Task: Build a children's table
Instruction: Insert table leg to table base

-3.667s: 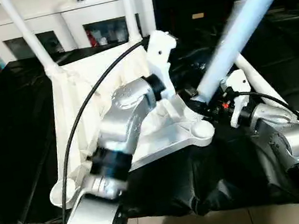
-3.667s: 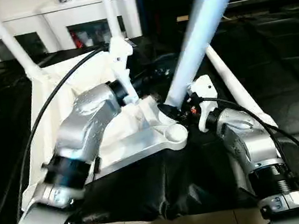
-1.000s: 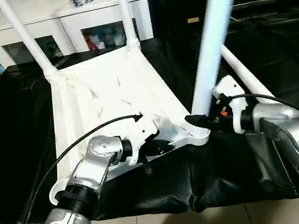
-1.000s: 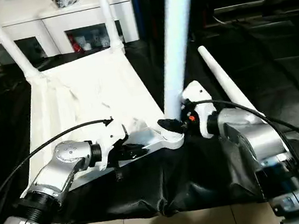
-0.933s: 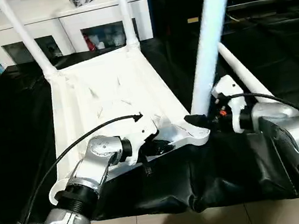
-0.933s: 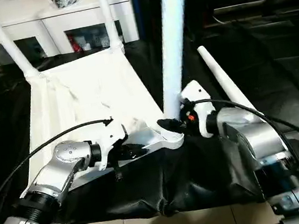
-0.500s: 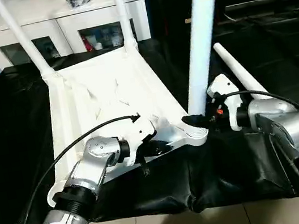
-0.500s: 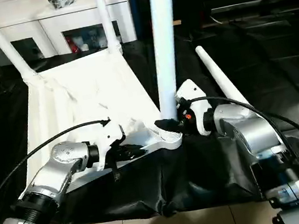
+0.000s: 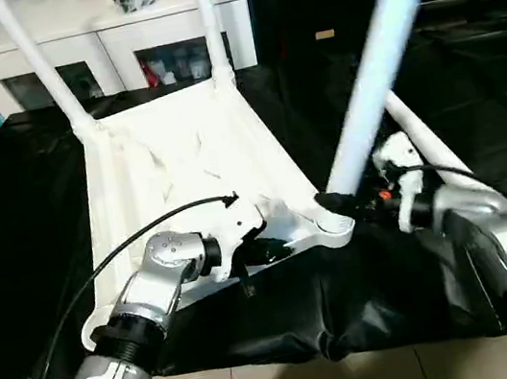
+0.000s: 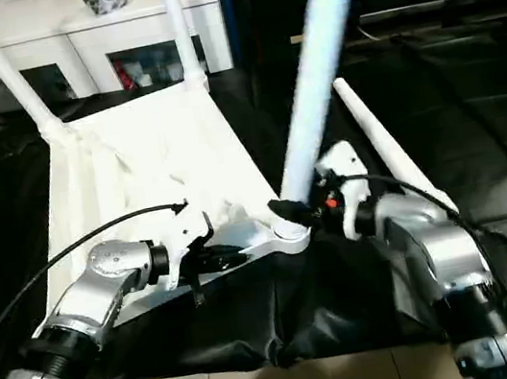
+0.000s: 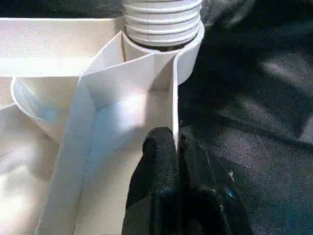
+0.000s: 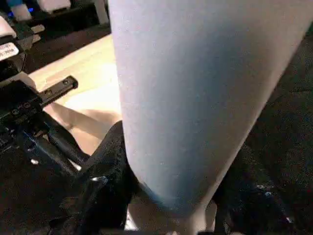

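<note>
One tilted leg (image 9: 378,62) seated in tabletop (image 9: 181,163) corner socket (image 9: 336,226), right gripper (image 9: 336,203) jaws clamping it, left gripper (image 11: 176,161) jaws pinching rim.

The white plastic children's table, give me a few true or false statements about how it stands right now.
1. The white plastic rectangular tabletop lies underside up on black sheeting. True.
2. Two white tube legs stand in its far corner sockets. True.
3. The right end effector is empty. False: it grips a long white leg near its base, at the near corner socket.
4. That leg stands upright. False: it leans.
5. The left end effector pinches the tabletop's edge wall. True.
6. No leg lies loose. False: one tapered leg lies on the sheeting.
</note>
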{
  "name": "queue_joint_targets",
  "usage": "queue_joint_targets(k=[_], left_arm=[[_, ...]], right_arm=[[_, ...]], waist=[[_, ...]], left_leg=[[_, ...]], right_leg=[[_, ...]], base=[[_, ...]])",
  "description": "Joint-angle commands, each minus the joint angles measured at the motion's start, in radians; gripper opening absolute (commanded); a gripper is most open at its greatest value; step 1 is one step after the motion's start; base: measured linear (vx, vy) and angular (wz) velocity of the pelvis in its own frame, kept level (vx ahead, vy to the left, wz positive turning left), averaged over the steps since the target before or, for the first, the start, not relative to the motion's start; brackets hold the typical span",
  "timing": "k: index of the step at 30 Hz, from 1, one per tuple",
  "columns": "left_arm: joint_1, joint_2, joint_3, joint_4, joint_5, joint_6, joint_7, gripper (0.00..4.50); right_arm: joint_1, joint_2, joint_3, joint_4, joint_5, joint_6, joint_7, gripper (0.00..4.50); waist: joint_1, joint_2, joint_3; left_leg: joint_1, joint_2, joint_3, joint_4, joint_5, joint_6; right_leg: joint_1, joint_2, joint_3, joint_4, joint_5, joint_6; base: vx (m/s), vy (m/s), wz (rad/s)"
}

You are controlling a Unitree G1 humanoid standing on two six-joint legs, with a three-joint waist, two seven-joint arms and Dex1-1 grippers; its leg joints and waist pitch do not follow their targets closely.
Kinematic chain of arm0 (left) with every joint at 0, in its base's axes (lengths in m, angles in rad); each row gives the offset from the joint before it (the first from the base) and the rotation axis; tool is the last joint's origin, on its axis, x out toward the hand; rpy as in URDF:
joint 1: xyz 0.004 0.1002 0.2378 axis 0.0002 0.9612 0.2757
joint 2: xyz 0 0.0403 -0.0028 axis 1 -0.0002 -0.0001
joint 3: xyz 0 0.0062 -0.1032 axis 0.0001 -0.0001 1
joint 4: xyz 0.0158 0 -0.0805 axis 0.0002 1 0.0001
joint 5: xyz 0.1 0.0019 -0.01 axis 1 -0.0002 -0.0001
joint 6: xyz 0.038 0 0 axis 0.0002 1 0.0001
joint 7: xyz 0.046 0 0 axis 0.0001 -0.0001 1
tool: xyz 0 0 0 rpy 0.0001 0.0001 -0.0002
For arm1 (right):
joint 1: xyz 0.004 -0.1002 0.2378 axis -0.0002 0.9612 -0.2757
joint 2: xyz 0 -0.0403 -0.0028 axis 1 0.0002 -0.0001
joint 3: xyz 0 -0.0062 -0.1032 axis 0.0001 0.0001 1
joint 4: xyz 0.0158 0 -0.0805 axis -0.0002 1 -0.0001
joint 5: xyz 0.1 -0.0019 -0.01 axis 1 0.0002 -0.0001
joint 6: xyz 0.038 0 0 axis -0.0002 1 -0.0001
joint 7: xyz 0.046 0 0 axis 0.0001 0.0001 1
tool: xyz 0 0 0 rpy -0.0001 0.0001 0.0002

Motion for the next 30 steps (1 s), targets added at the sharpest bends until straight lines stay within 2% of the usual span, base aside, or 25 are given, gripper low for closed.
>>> queue_joint_targets(k=[1,6,10,12,14,18,19,21,22,23,24,28,29,30], left_arm=[[-0.009,-0.012,0.033,0.0,-0.035,-0.022,-0.008,0.0],[-0.011,-0.015,0.036,0.005,-0.033,-0.025,-0.002,0.0],[-0.012,-0.015,0.036,0.008,-0.03,-0.027,0.0,0.0],[-0.012,-0.014,0.035,0.009,-0.028,-0.029,-0.001,0.0],[-0.011,-0.011,0.031,0.011,-0.022,-0.032,-0.003,0.0],[-0.007,-0.005,0.023,0.007,-0.015,-0.036,-0.007,0.0],[-0.005,-0.004,0.023,0.004,-0.016,-0.035,-0.008,0.0],[-0.004,-0.004,0.022,0.001,-0.016,-0.033,-0.008,0.0],[-0.004,-0.004,0.022,0.001,-0.016,-0.033,-0.008,0.0],[-0.001,-0.003,0.021,-0.005,-0.016,-0.03,-0.009,0.0],[0.002,-0.003,0.021,-0.01,-0.016,-0.029,-0.01,0.0],[0.006,-0.002,0.02,-0.017,-0.018,-0.026,-0.013,0.0],[0.01,0.0,0.02,-0.026,-0.019,-0.022,-0.016,0.0],[0.011,0.0,0.02,-0.027,-0.019,-0.022,-0.016,0.0]], right_arm=[[0.05,0.003,0.008,0.04,-0.031,0.013,-0.036,1.91],[0.081,0.026,0.007,0.016,-0.035,-0.01,-0.067,1.91],[0.1,0.041,0.032,-0.022,-0.064,-0.035,-0.103,1.91],[0.1,0.036,0.056,-0.035,-0.094,-0.044,-0.109,1.91],[0.096,0.024,0.088,-0.043,-0.124,-0.046,-0.106,1.91],[0.077,0.001,0.128,-0.052,-0.143,-0.024,-0.08,1.91],[0.068,-0.006,0.137,-0.051,-0.143,-0.013,-0.064,1.91],[0.062,-0.012,0.144,-0.049,-0.146,-0.006,-0.053,1.91],[0.062,-0.013,0.145,-0.049,-0.146,-0.006,-0.053,1.91],[0.051,-0.026,0.164,-0.045,-0.147,0.005,-0.016,1.91],[0.043,-0.035,0.177,-0.04,-0.148,0.009,0.005,1.91],[0.029,-0.045,0.193,-0.028,-0.152,0.012,0.03,1.91],[0.012,-0.051,0.205,-0.008,-0.153,0.003,0.06,1.91],[0.01,-0.052,0.206,-0.006,-0.152,0.001,0.064,1.91]], waist=[[0.002,-0.025,-0.063],[0.0,-0.024,-0.06],[-0.002,-0.024,-0.059],[-0.004,-0.021,-0.058],[-0.005,-0.024,-0.057],[-0.007,-0.024,-0.057],[-0.006,-0.028,-0.057],[-0.006,-0.029,-0.057],[-0.006,-0.036,-0.057],[-0.004,-0.034,-0.057],[-0.004,-0.04,-0.058],[-0.003,-0.038,-0.058],[-0.003,-0.046,-0.06],[-0.003,-0.045,-0.06]], left_leg=[[0.016,0.04,-0.025,-0.075,-0.299,0.047],[0.017,0.04,-0.027,-0.079,-0.317,0.043],[0.017,0.04,-0.028,-0.081,-0.33,0.038],[0.018,0.04,-0.029,-0.083,-0.34,0.032],[0.02,0.039,-0.029,-0.083,-0.351,0.03],[0.02,0.04,-0.03,-0.085,-0.354,0.032],[0.02,0.04,-0.029,-0.084,-0.35,0.036],[0.019,0.04,-0.029,-0.083,-0.341,0.039],[0.019,0.04,-0.027,-0.082,-0.339,0.041],[0.019,0.04,-0.027,-0.082,-0.33,0.044],[0.018,0.041,-0.028,-0.082,-0.324,0.047],[0.018,0.042,-0.027,-0.083,-0.322,0.047],[0.017,0.043,-0.027,-0.083,-0.316,0.048],[0.016,0.044,-0.028,-0.084,-0.319,0.048]], right_leg=[[0.041,-0.052,0.031,-0.087,-0.433,-0.171],[0.037,-0.052,0.03,-0.092,-0.481,-0.151],[0.034,-0.052,0.03,-0.096,-0.502,-0.136],[0.033,-0.05,0.029,-0.096,-0.506,-0.132],[0.033,-0.051,0.029,-0.099,-0.517,-0.128],[0.034,-0.051,0.029,-0.098,-0.511,-0.128],[0.033,-0.052,0.03,-0.097,-0.511,-0.13],[0.034,-0.052,0.031,-0.098,-0.508,-0.133],[0.033,-0.052,0.032,-0.099,-0.51,-0.132],[0.033,-0.054,0.032,-0.099,-0.513,-0.131],[0.035,-0.053,0.032,-0.097,-0.508,-0.131],[0.034,-0.053,0.033,-0.096,-0.499,-0.136],[0.035,-0.054,0.033,-0.094,-0.486,-0.138],[0.037,-0.054,0.033,-0.093,-0.487,-0.141]], base=[[0.0,0.0,0.0],[0.0,0.0,0.0],[0.0,0.0,0.0],[0.0,0.0,0.0],[0.0,0.0,0.0],[0.0,0.0,0.0],[0.0,0.0,0.0],[0.0,0.0,0.0],[0.0,0.0,0.0],[0.0,0.0,0.0],[0.0,0.0,0.0],[0.0,0.0,0.0],[0.0,0.0,0.0],[0.0,0.0,0.0]])
